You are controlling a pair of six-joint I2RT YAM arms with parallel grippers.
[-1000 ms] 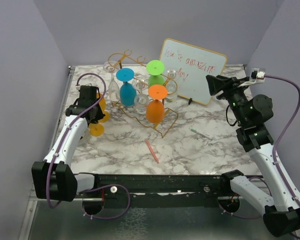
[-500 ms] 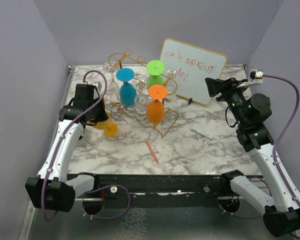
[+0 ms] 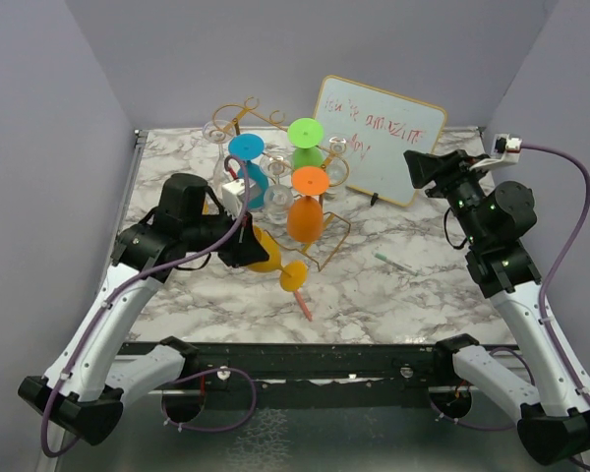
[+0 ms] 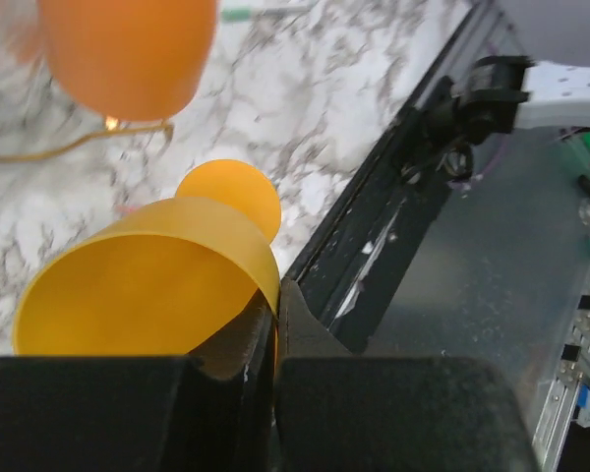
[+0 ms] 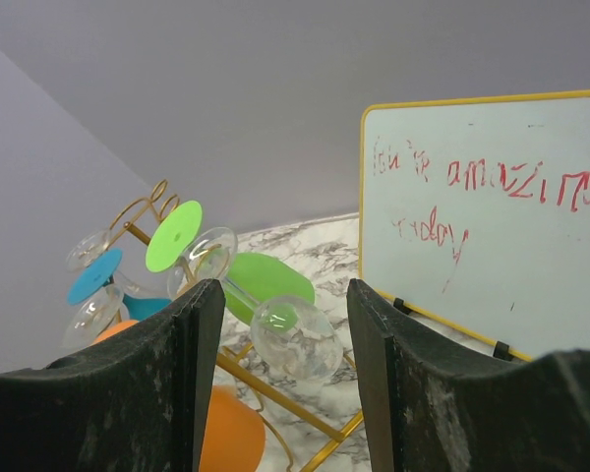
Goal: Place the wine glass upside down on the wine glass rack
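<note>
Rim of the yellow wine glass (image 3: 266, 258) sits clamped in the left pincer (image 3: 248, 248), we see; the right pincer (image 3: 417, 169) stands wide, empty.

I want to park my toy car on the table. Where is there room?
Front right: bare marble between the red pen and the green pen. Also the back left corner, beside the wine glass rack. Crowded in the middle, where the left gripper holds the yellow wine glass by the rack.

light: bright, even (overhead) | shadows: faint | blur: orange glass (image 4: 128, 54), left wrist
</note>
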